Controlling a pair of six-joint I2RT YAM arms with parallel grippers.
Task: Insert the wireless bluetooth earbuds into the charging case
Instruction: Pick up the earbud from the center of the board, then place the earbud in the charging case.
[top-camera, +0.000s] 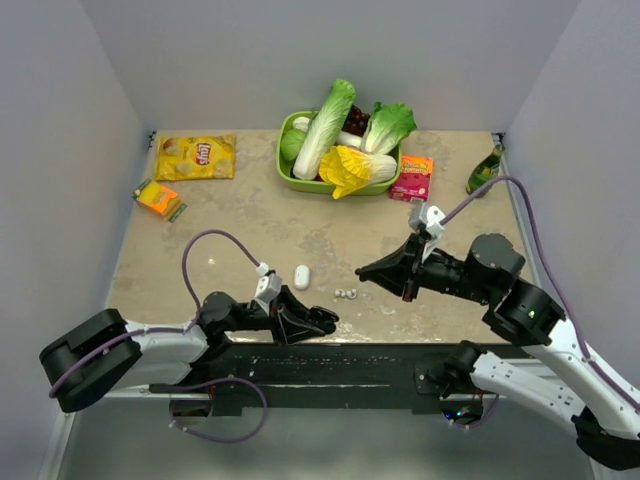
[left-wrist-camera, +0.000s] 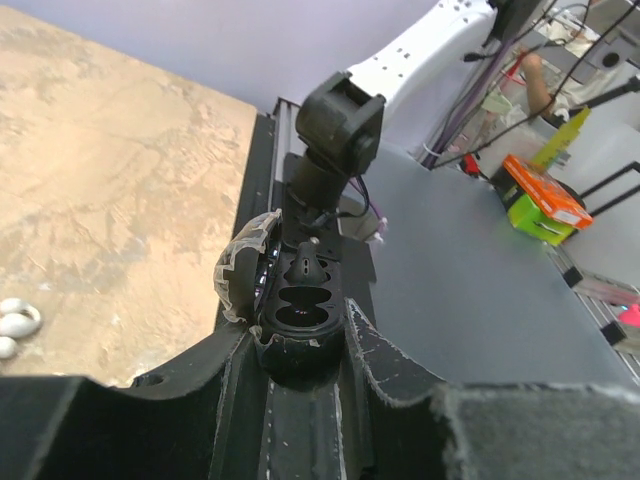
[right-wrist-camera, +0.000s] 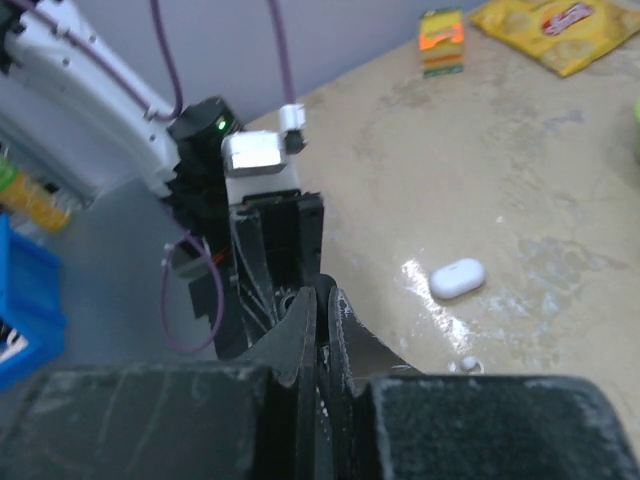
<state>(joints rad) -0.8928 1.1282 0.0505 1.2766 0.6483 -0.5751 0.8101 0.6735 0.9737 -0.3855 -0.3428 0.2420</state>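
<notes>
Lettering on the yellow chip bag (top-camera: 195, 157) read "Lay's"; print on the pink box (top-camera: 412, 178) was too small to read. The case (top-camera: 302, 276) lay closed on the table (top-camera: 240, 225), left of the earbuds (top-camera: 346, 294) and apart from them. The left gripper (top-camera: 328, 321), near the case, had its jaws closed on a black object. The right gripper (top-camera: 362, 271), beyond the earbuds, had its jaws clenched on a small black object.
</notes>
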